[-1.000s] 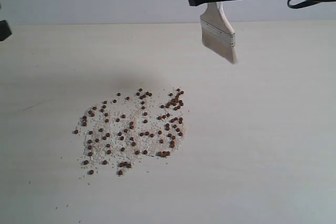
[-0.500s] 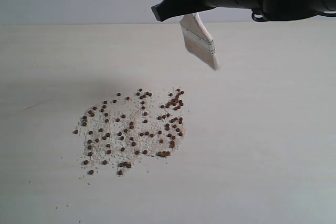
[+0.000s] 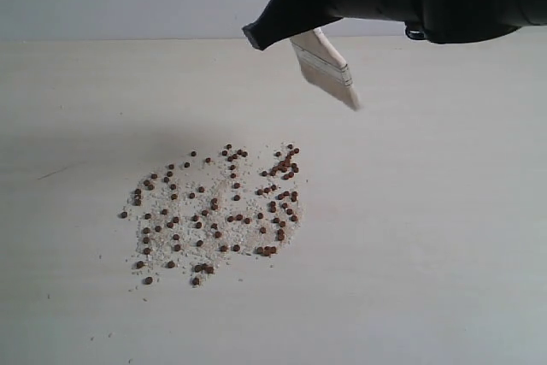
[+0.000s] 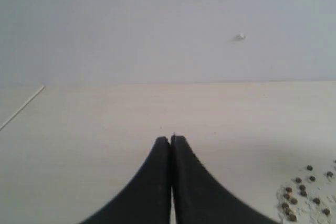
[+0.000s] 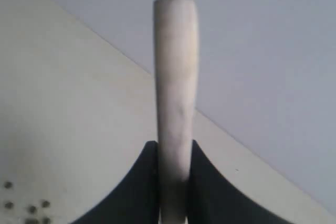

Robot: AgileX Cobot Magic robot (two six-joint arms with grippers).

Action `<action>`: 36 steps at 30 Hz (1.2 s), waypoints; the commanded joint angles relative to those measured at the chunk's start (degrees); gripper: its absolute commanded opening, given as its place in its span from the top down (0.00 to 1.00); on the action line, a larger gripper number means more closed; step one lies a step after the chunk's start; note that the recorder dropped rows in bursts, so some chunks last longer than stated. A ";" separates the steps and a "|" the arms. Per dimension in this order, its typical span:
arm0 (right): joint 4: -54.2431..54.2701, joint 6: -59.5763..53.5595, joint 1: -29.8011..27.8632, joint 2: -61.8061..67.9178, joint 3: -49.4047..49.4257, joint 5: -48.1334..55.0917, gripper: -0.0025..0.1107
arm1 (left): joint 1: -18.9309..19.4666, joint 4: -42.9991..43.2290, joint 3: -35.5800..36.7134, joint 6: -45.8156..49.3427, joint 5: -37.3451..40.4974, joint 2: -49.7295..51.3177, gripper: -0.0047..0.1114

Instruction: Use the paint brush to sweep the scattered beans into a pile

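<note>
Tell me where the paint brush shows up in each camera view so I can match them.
Exterior view: paint brush at upper centre, hanging tilted from the right gripper, bristles pointing down.
Left wrist view: not in it; only the shut left gripper shows.
Right wrist view: paint brush edge-on at centre, clamped between the jaws.
Shared landmark: the beans, seen in all three.

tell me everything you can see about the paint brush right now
The paint brush is wide and flat: off-white bristles, a silver metal ferrule, a pale wooden handle. The right tool is shut on the handle; nothing else touches it. It hangs tilted, bristles down, apparently above the table, apart from the beans.
</note>
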 commanded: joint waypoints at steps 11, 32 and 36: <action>-62.67 62.17 0.07 5.91 19.25 -38.50 0.98 | -0.12 -0.57 0.15 0.26 7.49 -0.35 0.96; -72.59 80.85 0.07 19.14 19.25 -38.08 0.98 | -0.12 -0.57 0.15 0.26 7.49 -0.35 0.96; -73.65 85.68 0.07 19.14 19.25 -37.54 0.98 | -0.12 -0.57 0.15 0.26 7.49 -0.35 0.96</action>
